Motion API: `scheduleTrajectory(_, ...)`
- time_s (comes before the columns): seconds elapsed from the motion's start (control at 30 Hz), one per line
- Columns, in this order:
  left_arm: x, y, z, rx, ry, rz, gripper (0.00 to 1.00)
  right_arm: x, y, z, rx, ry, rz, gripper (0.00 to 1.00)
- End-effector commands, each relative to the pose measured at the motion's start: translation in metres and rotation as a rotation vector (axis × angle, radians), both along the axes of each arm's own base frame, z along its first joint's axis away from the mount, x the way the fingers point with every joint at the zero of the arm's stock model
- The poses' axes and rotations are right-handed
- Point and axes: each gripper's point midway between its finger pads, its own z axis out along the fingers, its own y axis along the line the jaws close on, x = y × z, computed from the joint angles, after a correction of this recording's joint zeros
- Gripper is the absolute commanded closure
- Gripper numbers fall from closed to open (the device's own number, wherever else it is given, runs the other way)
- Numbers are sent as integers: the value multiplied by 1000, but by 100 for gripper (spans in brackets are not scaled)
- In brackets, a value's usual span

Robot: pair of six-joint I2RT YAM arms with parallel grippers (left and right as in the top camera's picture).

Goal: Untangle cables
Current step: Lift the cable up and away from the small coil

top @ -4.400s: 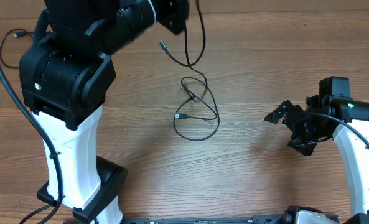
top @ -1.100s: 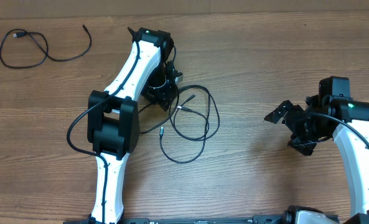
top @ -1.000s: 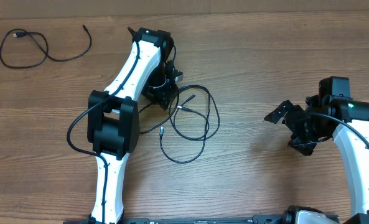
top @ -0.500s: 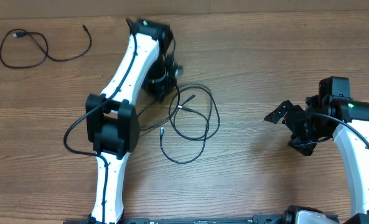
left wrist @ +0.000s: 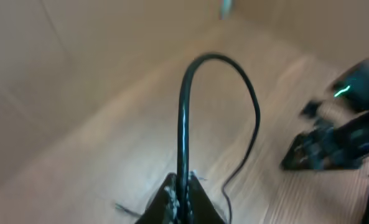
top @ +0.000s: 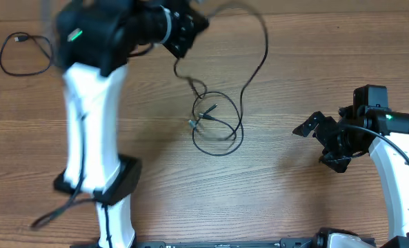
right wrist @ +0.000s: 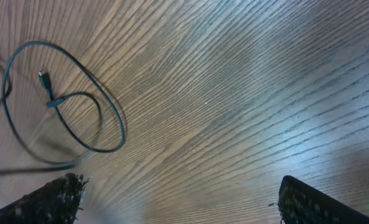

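Black cord fills the left wrist view: the left gripper (left wrist: 183, 190) is clamped on a cable (left wrist: 184, 124) that stands up between its fingers and bends over in an arch. Everything around it is smeared. From overhead the left arm (top: 90, 110) is a motion-blurred shape above the wooden table (top: 294, 207), and its fingers cannot be made out there. The held cable climbs close to the picture's top edge, then drops to the loops (top: 205, 117) lying at mid-table. How many cords make up those loops is hard to tell. A separate cable (top: 19, 39) lies near the far-left corner, partly covered by the blurred arm. The right gripper (top: 321, 145) hovers over bare wood, well apart from the loops, its jaws spread wide and empty. Its wrist camera catches looped cable at the left and two fingertips (right wrist: 53, 199) at the lower edge.
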Motion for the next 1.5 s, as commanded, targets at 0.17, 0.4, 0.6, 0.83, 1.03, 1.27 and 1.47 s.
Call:
scheduleTrajectory(0.17,-57,8,142,-317,-308,20,96,-3,-2,-3,-9,9,3,0)
scheduleTrajectory(0.4,-63,11,176,-425,-364,41,96,-4,-2,-3,-9,14,3,0)
scheduleTrajectory(0.6,-62,14,200,-472,-456,49,96,-5,-2,-3,-8,17,3,0)
scheduleTrajectory(0.83,-44,36,224,-504,-563,211,96,-6,-1,-3,-8,22,3,0)
scheduleTrajectory(1.03,-17,68,194,-393,-505,456,96,-7,-1,-3,-7,25,3,0)
scheduleTrajectory(1.27,3,126,132,-120,-388,800,96,-5,-2,-3,-8,20,3,0)
scheduleTrajectory(1.47,2,141,115,-141,-301,901,96,-6,-1,-3,-8,21,3,0)
